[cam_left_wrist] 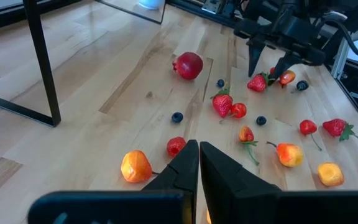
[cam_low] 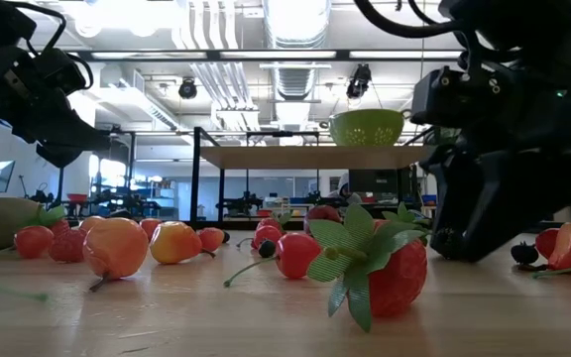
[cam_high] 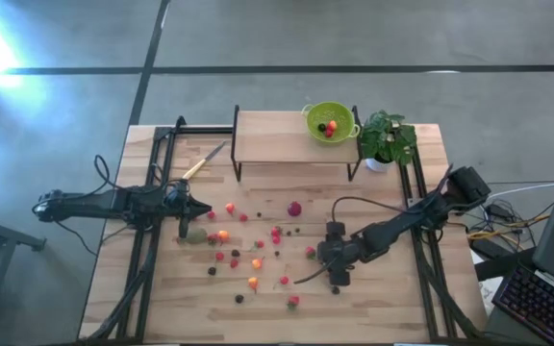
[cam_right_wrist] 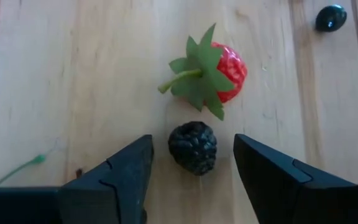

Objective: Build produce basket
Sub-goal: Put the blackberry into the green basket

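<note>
The lime-green produce basket (cam_high: 331,122) sits on a raised wooden shelf (cam_high: 277,136) at the back of the table, just beside a potted plant (cam_high: 387,140) and well away from both sets of jaws; a red and an orange fruit and a small dark one lie in it.

The right gripper (cam_right_wrist: 191,165) is lowered to the table (cam_high: 373,298) with its jaws spread wide, and a blackberry (cam_right_wrist: 193,147) sits between the fingertips, touching neither. Just beyond the jaws lies a strawberry (cam_right_wrist: 224,70), leafy cap toward the blackberry.

The left gripper (cam_left_wrist: 199,163) hangs low with its jaws pressed together, holding nothing. Ahead of its tips the rest of the produce (cam_high: 254,252) is scattered, with bare wood between pieces; a brownish-green oval fruit (cam_high: 196,235) lies just beside it.
</note>
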`<state>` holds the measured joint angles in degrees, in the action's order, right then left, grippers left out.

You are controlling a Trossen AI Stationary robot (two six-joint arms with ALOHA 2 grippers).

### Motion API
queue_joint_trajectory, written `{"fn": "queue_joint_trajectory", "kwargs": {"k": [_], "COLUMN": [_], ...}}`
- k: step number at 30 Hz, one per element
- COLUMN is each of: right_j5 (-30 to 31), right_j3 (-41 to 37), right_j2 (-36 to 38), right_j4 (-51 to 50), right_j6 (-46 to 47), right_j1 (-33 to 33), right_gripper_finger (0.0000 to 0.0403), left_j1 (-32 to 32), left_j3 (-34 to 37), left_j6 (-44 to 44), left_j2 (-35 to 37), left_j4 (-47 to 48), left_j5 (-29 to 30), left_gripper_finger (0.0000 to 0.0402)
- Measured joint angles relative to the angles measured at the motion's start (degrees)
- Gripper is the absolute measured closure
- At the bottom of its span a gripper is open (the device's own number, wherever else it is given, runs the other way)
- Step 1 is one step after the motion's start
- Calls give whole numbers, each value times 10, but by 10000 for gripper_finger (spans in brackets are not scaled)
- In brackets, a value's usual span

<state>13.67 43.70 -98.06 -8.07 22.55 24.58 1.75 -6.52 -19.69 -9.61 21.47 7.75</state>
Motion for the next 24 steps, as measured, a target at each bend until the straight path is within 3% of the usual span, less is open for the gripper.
{"fn": "queue_joint_trajectory", "kwargs": {"k": [6, 15, 24], "right_j5": [-2, -2, 2], "right_j3": [-1, -2, -3], "right_j2": [6, 8, 46], "right_j4": [9, 9, -44], "right_j6": [0, 0, -2], "right_j1": [0, 0, -2], "right_gripper_finger": [223, 319, 305], "left_j1": [0, 0, 0], "left_j3": [0, 0, 0], "left_j6": [0, 0, 0], "left_j2": [0, 0, 0], "left_j4": [0, 0, 0], "left_j5": [0, 0, 0], "left_gripper_finger": [380, 381, 381]}}
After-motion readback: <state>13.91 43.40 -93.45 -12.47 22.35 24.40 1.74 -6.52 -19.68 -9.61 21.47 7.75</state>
